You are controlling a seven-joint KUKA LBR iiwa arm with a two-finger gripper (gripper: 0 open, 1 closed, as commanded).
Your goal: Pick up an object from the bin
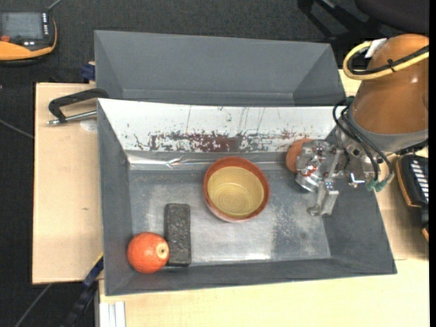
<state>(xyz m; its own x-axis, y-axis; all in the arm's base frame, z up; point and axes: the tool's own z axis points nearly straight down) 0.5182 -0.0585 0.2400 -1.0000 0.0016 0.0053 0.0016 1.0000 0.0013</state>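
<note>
Small round orange ball (294, 154) sits at the back right of the grey metal bin (112, 210), just beside the pincer (321, 203), on its back-wall side; the round red bowl (236, 193) lies further off; I cannot tell if the pincer is released or clenched

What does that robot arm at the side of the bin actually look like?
The arm wears a big, rounded orange-brown cover. Yellow and black cables loop over its top, and more thin dark wires hang round the wrist. At its end is the gripper, a small cluster of bare silvery metal parts.
</note>
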